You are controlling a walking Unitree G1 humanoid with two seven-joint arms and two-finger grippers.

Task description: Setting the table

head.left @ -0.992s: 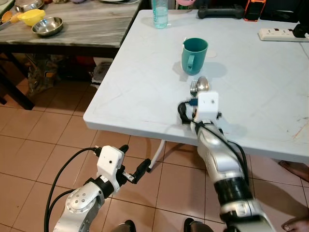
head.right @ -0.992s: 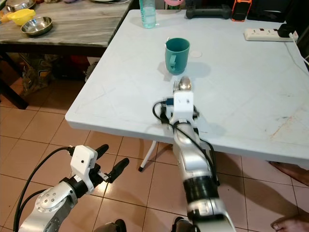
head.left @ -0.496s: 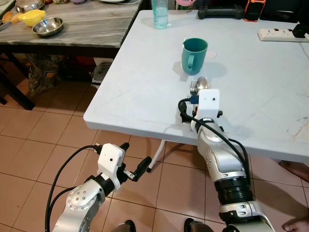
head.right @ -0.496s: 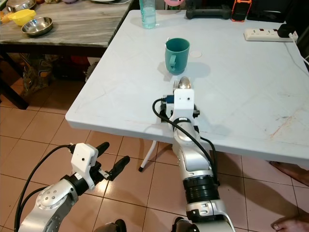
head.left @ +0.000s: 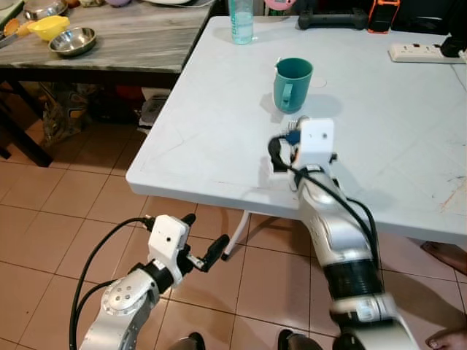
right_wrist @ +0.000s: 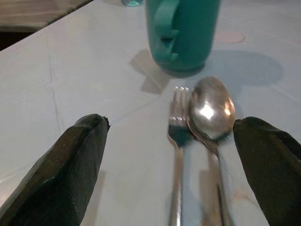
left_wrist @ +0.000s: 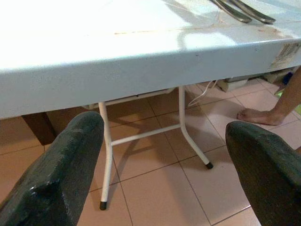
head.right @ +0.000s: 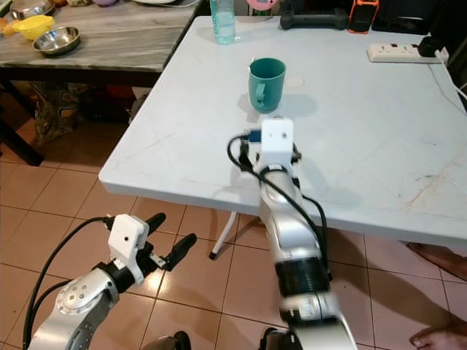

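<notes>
Here, shiny steel spoon (right_wrist: 210, 109), fork (right_wrist: 178, 136), teal mug (right_wrist: 182, 33)

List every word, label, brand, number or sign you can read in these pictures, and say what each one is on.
No text can be read here.
Sticker on the white table's edge: printed, too small and blurred to read.
Bottle label at the table's far end: too small to read.
Teal mug, fork and spoon: no lettering visible.
White camera housings on both wrists: no markings visible.
</notes>
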